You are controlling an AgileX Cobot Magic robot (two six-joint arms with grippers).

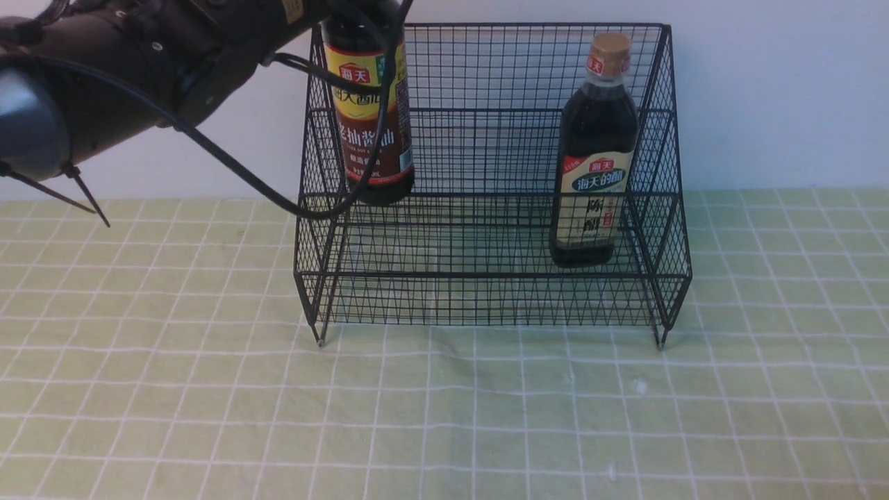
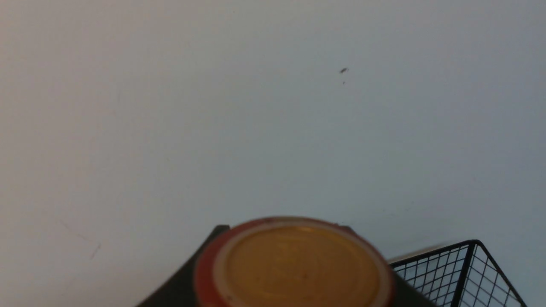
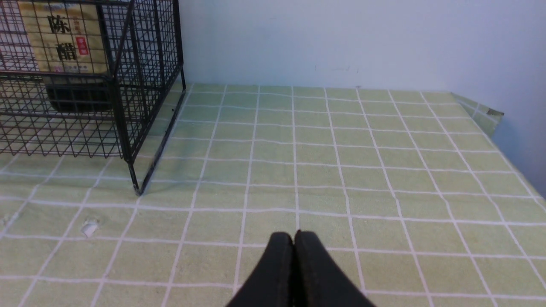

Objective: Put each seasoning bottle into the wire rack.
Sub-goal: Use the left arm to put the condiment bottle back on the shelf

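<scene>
The slim bottle (image 1: 371, 125) has dark liquid and a yellow-and-brown label with a red badge. From the left wrist its cap shows as an orange disc with a red rim. It hangs upright inside the wire rack (image 1: 486, 298), at the rack's left end. Its base is level with the edge of the rack's step, and I cannot tell whether it touches the wire. The left pincer (image 2: 281, 238) is closed round the bottle's top, with a dark finger showing on either side of the cap. A black cable from the left arm loops in front of the rack's left corner.

The broader bottle (image 1: 594, 160) has a tan cap and a cream-and-green label. It stands upright on the rack's lower tier at the right end, close to the sloping side.

The right pincer (image 3: 293, 238) sits out past the rack's right end, its jaws pressed together with nothing between them.

The rack stands on short legs on the counter (image 1: 208, 389), which is covered in pale green cloth gridded with white lines. A plain pale wall (image 1: 764, 90) rises just behind the rack.
</scene>
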